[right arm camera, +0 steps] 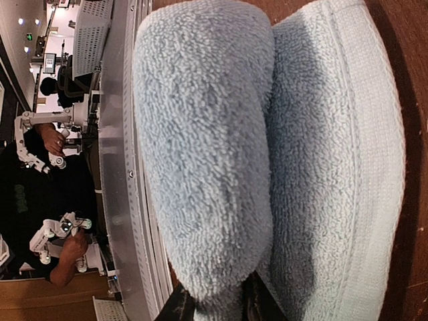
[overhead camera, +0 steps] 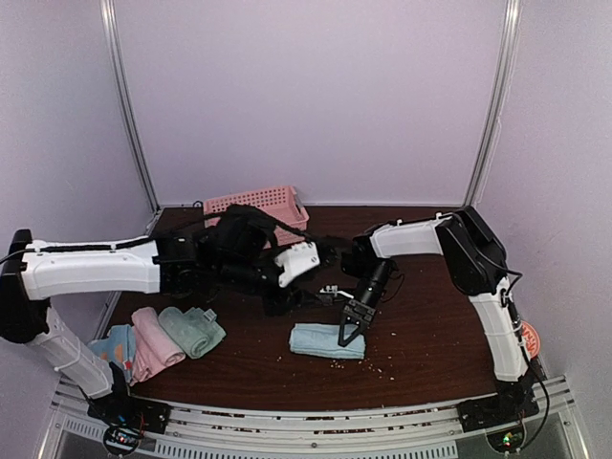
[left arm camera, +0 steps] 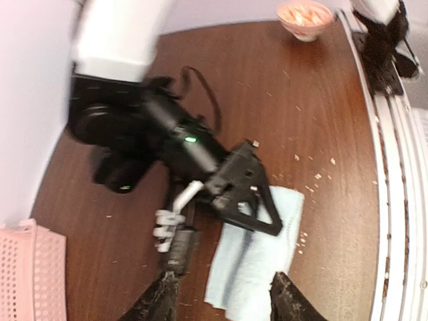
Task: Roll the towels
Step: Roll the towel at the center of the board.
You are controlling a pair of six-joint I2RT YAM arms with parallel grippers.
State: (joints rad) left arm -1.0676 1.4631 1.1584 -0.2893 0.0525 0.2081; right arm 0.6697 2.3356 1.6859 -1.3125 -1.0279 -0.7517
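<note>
A light blue towel [overhead camera: 327, 341] lies on the brown table near the front middle, partly rolled along its near side. My right gripper [overhead camera: 349, 330] points down at the towel's right part and is shut on its rolled fold [right arm camera: 207, 147]; the fingertips [right arm camera: 184, 306] pinch the fold's end. My left gripper [overhead camera: 320, 295] hovers just behind the towel, open and empty, its fingers [left arm camera: 160, 301] partly spread above the towel [left arm camera: 257, 261]. Three rolled towels lie at the front left: blue with orange dots [overhead camera: 113, 344], pink [overhead camera: 153, 339], sage green [overhead camera: 193, 330].
A pink perforated basket [overhead camera: 258, 206] stands at the back left, also in the left wrist view [left arm camera: 30, 267]. A small orange-and-white bowl [left arm camera: 304, 17] sits by the table's right edge. Crumbs dot the table around the towel. A metal rail [overhead camera: 316, 421] runs along the front edge.
</note>
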